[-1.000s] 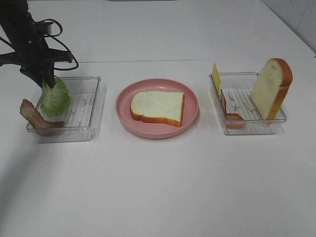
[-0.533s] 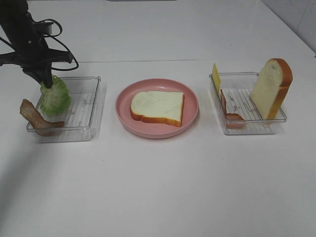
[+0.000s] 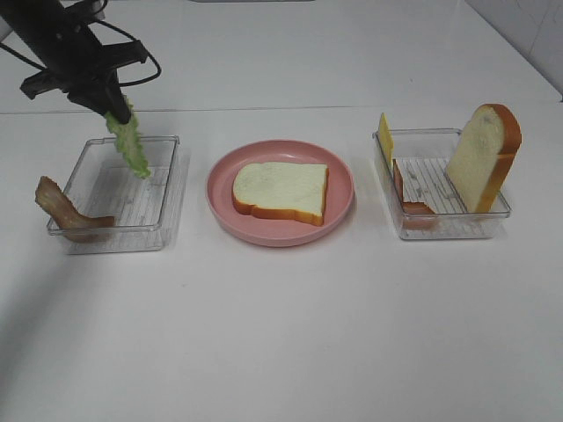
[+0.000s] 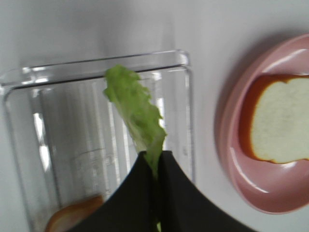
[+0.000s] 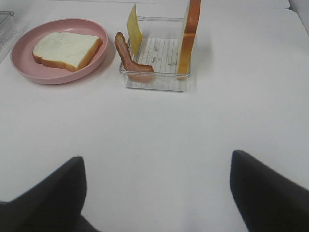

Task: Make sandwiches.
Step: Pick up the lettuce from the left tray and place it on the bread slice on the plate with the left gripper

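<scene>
The left gripper (image 3: 113,110) is closed on the top end of a ruffled green lettuce leaf (image 3: 130,145). The two dark fingers meet with only the leaf's narrow stem between them. In the exterior high view the leaf hangs free from the jaws toward five o'clock, edge-on to the camera. Its lower tip is over the far half of the left clear tray (image 3: 167,189), and whether the tip touches the tray floor cannot be told.

A brown bacon strip (image 3: 63,211) lies at that tray's eight o'clock corner, one end rising over the rim. The tray stands at nine o'clock from the round pink plate (image 3: 224,211). One white bread slice (image 3: 281,191) with an orange-brown crust lies flat on the plate, with nothing on it.

At three o'clock from the plate stands the right clear tray (image 3: 449,230). A yellow cheese square (image 3: 385,136) leans upright at its eleven o'clock corner. A second bacon strip (image 3: 412,207) lies along its nine o'clock wall down to seven o'clock. A second bread slice (image 3: 482,158) stands on edge at the three o'clock side, tilted against the wall.

The right gripper (image 5: 157,193) shows only in its wrist view. Its fingers (image 5: 48,198) are spread wide with nothing between them, above bare white table (image 3: 281,334), well apart from the right tray.
</scene>
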Robot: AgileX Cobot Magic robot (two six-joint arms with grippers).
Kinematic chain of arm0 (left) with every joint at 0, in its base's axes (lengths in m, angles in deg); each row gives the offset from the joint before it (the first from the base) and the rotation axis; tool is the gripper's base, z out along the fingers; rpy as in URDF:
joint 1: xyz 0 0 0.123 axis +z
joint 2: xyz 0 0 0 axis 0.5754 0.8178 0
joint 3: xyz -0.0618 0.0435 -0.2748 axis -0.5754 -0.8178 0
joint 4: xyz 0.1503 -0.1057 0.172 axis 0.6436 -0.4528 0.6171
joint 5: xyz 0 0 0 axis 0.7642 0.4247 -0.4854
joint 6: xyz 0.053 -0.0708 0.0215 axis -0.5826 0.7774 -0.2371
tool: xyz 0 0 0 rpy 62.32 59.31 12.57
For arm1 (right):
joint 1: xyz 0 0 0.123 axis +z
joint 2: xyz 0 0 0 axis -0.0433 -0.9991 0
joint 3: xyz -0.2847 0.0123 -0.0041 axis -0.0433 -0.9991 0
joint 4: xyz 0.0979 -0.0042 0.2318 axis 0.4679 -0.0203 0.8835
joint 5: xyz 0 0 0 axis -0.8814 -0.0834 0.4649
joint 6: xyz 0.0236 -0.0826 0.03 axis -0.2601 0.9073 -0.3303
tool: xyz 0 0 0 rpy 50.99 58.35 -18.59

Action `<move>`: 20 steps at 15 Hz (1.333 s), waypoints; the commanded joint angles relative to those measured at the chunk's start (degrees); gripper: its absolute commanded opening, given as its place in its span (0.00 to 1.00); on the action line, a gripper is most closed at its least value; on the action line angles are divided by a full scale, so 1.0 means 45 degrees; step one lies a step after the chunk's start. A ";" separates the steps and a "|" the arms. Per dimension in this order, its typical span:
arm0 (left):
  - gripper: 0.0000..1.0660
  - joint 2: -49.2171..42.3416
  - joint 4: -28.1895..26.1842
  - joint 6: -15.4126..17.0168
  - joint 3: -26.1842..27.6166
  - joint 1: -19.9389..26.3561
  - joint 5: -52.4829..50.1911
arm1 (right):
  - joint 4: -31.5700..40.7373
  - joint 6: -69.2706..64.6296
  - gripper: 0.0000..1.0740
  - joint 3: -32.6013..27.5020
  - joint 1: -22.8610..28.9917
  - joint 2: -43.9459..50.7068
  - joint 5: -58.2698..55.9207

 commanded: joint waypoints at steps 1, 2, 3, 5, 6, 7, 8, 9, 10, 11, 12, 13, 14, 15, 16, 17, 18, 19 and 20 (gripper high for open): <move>0.00 -0.0267 -0.2241 -0.0764 0.0025 -0.0051 -0.0522 | 0.0051 0.0064 0.73 -0.0025 -0.0076 0.0204 0.0115; 0.00 -0.0267 -0.4456 -0.1821 0.0025 -0.0166 -0.1133 | 0.0051 0.0064 0.73 -0.0025 -0.0076 0.0204 0.0115; 0.00 -0.0267 -0.4456 -0.1821 0.0025 -0.0166 -0.1133 | 0.0051 0.0064 0.73 -0.0025 -0.0076 0.0204 0.0115; 0.00 -0.0267 -0.5971 -0.3221 0.0025 -0.1095 -0.2088 | 0.0051 0.0064 0.73 -0.0025 -0.0076 0.0204 0.0115; 0.00 -0.0267 -0.6226 -0.3667 0.0025 -0.1566 -0.2457 | 0.0051 0.0064 0.73 -0.0025 -0.0076 0.0204 0.0115; 0.00 -0.0229 -0.6430 -0.4100 0.0025 -0.2050 -0.2814 | 0.0051 0.0064 0.73 -0.0025 -0.0076 0.0204 0.0115; 0.00 -0.0166 -0.6735 -0.4456 0.0025 -0.2470 -0.3183 | 0.0051 0.0064 0.73 -0.0025 -0.0076 0.0204 0.0115; 0.00 -0.0089 -0.6875 -0.4622 0.0025 -0.2737 -0.3374 | 0.0051 0.0064 0.73 -0.0025 -0.0076 0.0204 0.0115; 0.00 0.0089 -0.7156 -0.4711 0.0025 -0.3145 -0.3692 | 0.0051 0.0064 0.73 -0.0025 -0.0076 0.0204 0.0115; 0.00 0.0216 -0.7334 -0.4775 0.0013 -0.3400 -0.3896 | 0.0051 0.0064 0.73 -0.0025 -0.0076 0.0204 0.0115; 0.00 0.0395 -0.7347 -0.4877 0.0013 -0.3756 -0.4100 | 0.0051 0.0064 0.73 -0.0025 -0.0076 0.0204 0.0115; 0.00 0.0598 -0.7347 -0.5004 0.0013 -0.4036 -0.4176 | 0.0051 0.0064 0.73 -0.0025 -0.0076 0.0204 0.0115; 0.00 0.0955 -0.7334 -0.5004 0.0000 -0.4367 -0.4049 | 0.0051 0.0064 0.73 -0.0025 -0.0076 0.0204 0.0115; 0.00 0.1146 -0.7283 -0.5004 -0.0025 -0.4469 -0.3896 | 0.0051 0.0064 0.73 -0.0025 -0.0076 0.0204 0.0115; 0.00 0.1273 -0.7283 -0.5004 -0.0025 -0.4495 -0.3756 | 0.0051 0.0064 0.73 -0.0025 -0.0076 0.0204 0.0115; 0.00 0.1388 -0.7041 -0.5004 -0.0025 -0.4495 -0.3629 | 0.0051 0.0064 0.73 -0.0025 -0.0076 0.0204 0.0115; 0.00 0.1451 -0.6672 -0.5004 -0.0025 -0.4380 -0.3540 | 0.0051 0.0064 0.73 -0.0025 -0.0076 0.0204 0.0115; 0.00 0.1528 -0.6379 -0.4966 -0.0025 -0.4329 -0.3463 | 0.0051 0.0064 0.73 -0.0025 -0.0076 0.0204 0.0115; 0.00 0.1668 -0.5908 -0.4800 -0.0025 -0.4265 -0.3209 | 0.0051 0.0064 0.73 -0.0025 -0.0076 0.0204 0.0115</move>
